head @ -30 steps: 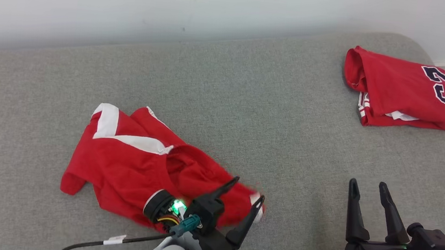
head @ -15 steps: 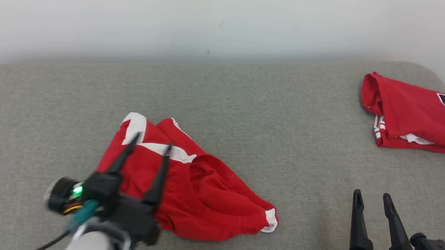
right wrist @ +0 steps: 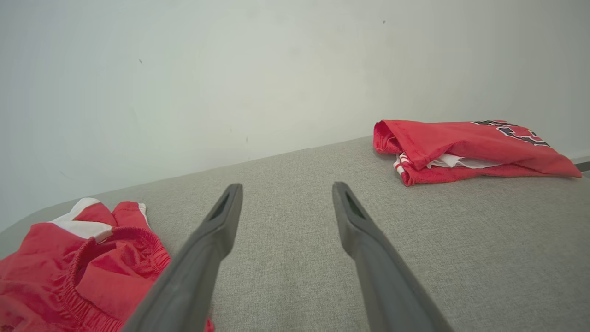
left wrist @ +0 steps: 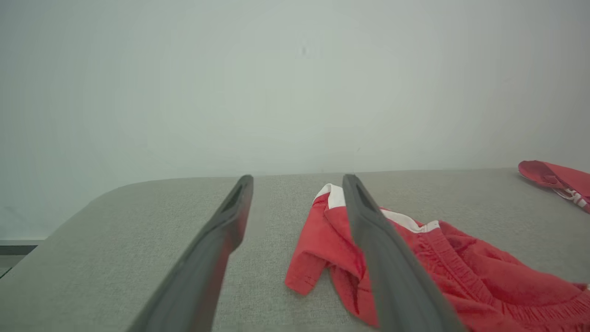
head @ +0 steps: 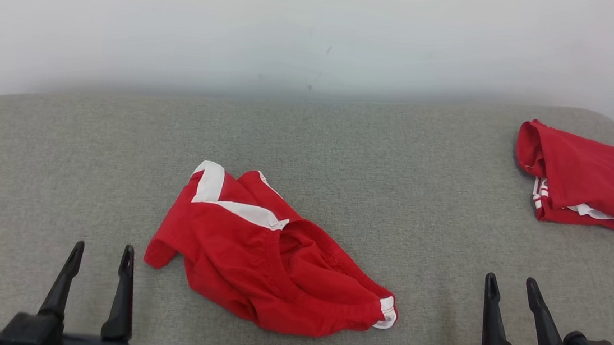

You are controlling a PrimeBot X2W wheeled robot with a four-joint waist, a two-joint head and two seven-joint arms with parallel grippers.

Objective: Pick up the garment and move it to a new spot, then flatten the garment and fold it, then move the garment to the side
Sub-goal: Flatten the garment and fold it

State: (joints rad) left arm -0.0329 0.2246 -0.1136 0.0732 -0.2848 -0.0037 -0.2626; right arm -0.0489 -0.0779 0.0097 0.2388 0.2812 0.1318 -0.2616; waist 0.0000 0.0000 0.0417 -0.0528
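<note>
A crumpled pair of red fabric shorts with white trim (head: 270,259) lies in a loose heap about midway across the grey fabric-covered counter (head: 397,175), well forward of its back edge. The white-banded part points toward the back edge. A small red flap sticks out toward the left edge, and a bit of white hem shows at the end nearest the right edge. In the left wrist view the shorts (left wrist: 461,272) have a gathered elastic band running across them; in the right wrist view the shorts (right wrist: 55,272) show an opening ringed by that band. Nothing is touching them.

The left end effector (head: 103,249) sits over the front left part of the counter, near the red flap but apart from it. Its two dark fingers are spread wide and hold nothing, as its own wrist view also shows (left wrist: 298,184). The right end effector (head: 511,282) is over the front right part, well apart from the shorts, also spread wide and empty (right wrist: 286,189).

A folded red jersey with dark numerals (head: 588,177) rests by the back right corner. A pale plain wall (head: 298,25) runs along the back edge.
</note>
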